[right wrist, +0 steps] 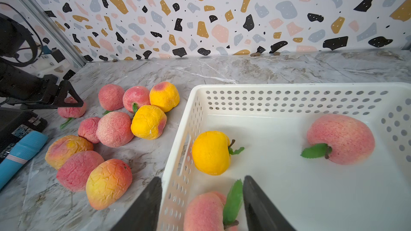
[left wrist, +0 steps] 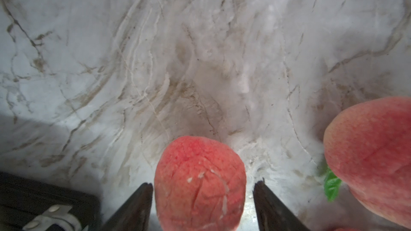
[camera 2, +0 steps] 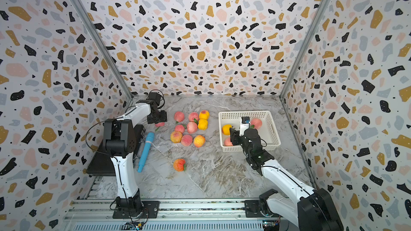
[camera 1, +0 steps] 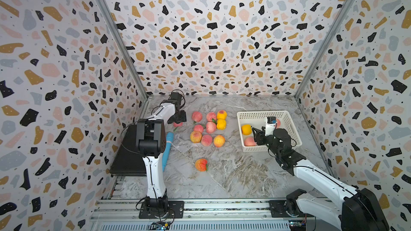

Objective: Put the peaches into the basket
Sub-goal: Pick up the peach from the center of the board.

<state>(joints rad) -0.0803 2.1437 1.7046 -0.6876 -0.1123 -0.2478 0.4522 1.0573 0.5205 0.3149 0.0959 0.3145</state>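
On the table point(camera 1: 222, 174), left side, one peach point(left wrist: 200, 163) is straddled by the left pincer point(left wrist: 203, 183), not yet clenched; closure should be centred and gentle. The right pincer point(right wrist: 202, 178) is released above the basket point(right wrist: 289, 85).

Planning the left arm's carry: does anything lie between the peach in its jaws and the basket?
Yes: the cluster of peaches sits between that peach and the basket, and the right gripper hangs over the basket's nearest wall.

This is a robot test cell in a lab. Terrazzo-printed panels point(camera 1: 200, 30) box in a marble-look tabletop point(camera 1: 244, 174) at nine, twelve and three o'clock. The left arm point(camera 1: 153, 174) and right arm point(camera 1: 322, 178) are bolted to an aluminium rail point(camera 1: 222, 207) at six.
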